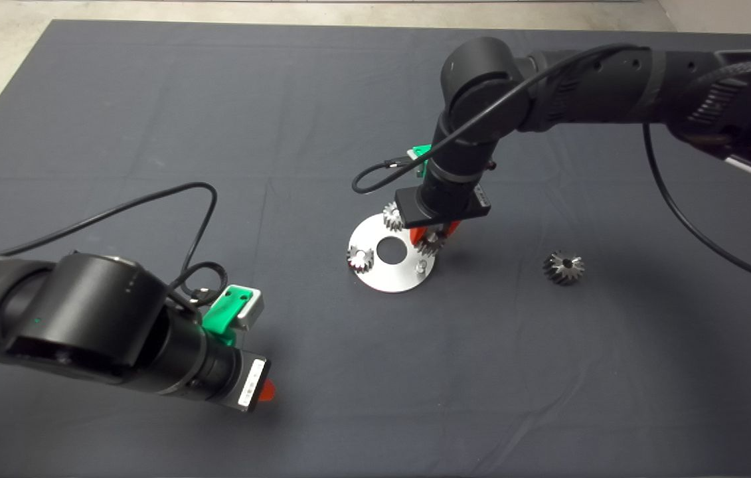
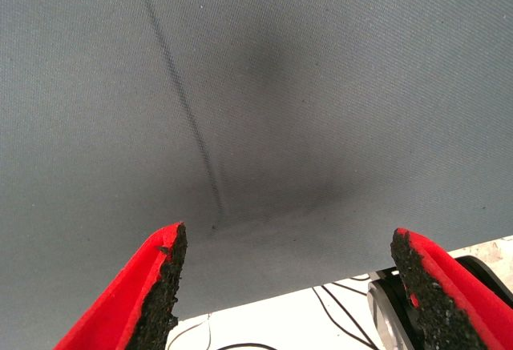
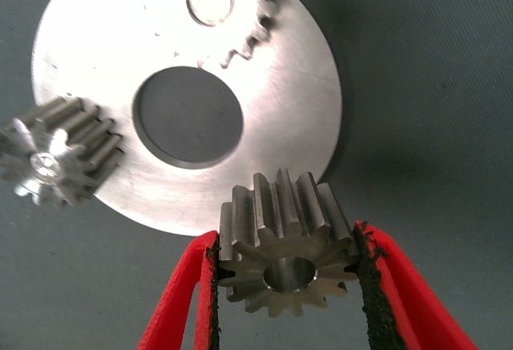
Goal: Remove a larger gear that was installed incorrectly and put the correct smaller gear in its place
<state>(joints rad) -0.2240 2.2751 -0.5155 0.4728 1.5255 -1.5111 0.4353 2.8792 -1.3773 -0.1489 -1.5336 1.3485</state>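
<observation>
My right gripper is shut on the smaller gear, a shiny steel gear with a centre hole. It holds the gear over the right rim of the round steel plate. Two matching small gears sit on the plate. A bare peg stands on the plate close to the held gear. The larger gear, conical and grey, lies on the mat to the right of the plate. My left gripper is open and empty at the lower left.
The plate has a large centre hole. The right arm reaches in above the plate. A black cable loops over the mat by the left arm. The left wrist view shows bare mat and the floor beyond its edge.
</observation>
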